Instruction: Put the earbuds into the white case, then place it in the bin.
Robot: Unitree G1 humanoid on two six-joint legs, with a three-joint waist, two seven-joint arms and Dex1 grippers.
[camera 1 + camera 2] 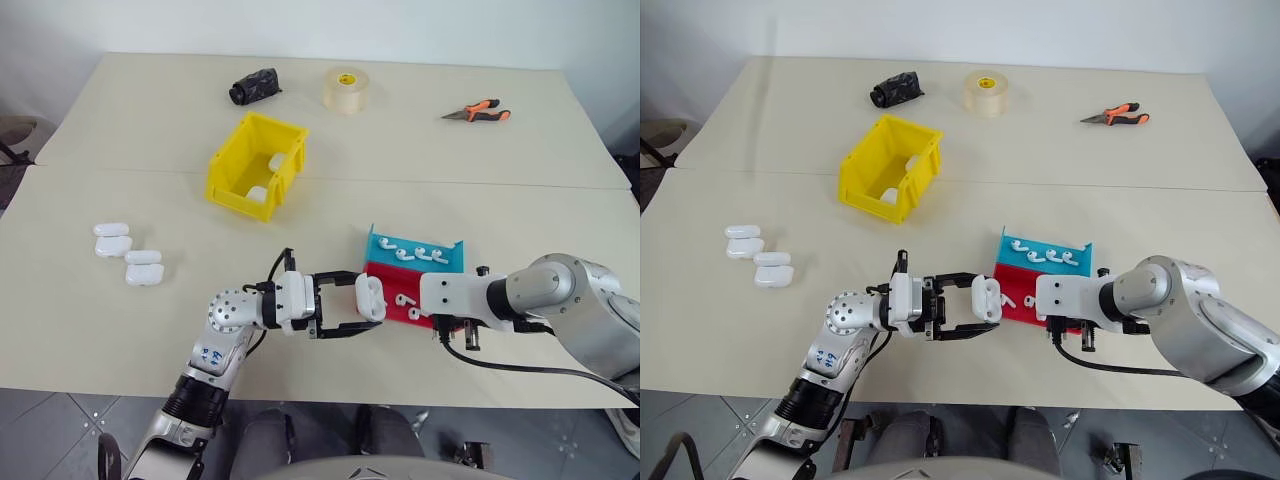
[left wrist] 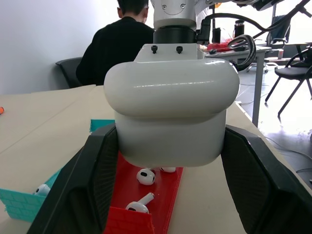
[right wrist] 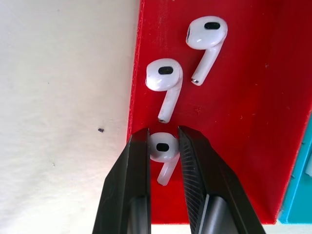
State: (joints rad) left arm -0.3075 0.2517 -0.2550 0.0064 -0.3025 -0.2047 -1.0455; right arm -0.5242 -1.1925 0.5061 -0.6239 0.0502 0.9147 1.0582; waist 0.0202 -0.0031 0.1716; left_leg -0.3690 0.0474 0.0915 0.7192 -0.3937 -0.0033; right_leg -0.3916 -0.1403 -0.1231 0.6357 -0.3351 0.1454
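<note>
Right hand (image 3: 163,148) points down into the red half of the tray (image 3: 253,122), fingers nearly closed on one earbud (image 3: 162,146), pinching its head from both sides w/ the stem hanging between them; grip looks made or all but made, bud apparently still at the tray floor; two more buds (image 3: 165,78) lie loose just beyond it on the red, and four sit in the teal half (image 1: 415,253).

Left hand (image 1: 350,305) is shut on the case (image 1: 369,295), holding it off the counter (image 1: 80,330) just beside the tray's near-left edge; fingers clamp the case body from both sides, lid end toward the right hand, prob. so the pick has a short trip and the case stays steady as a target; can't tell from the left wrist view whether the lid is cracked open; from above it reads as open.

Bin (image 1: 255,165) stands well apart, further back and left, w/ two white cases already inside; two spare cases (image 1: 128,255) lie at far left of the counter, untouched.

Judgement: step in hand is the pick; next is lift and carry to the case; risk is the smooth bud twisting or slipping in so narrow a pinch.

Tape roll (image 1: 346,90), pliers (image 1: 478,113) and a dark bundle (image 1: 254,86) sit at the far side, out of play.
</note>
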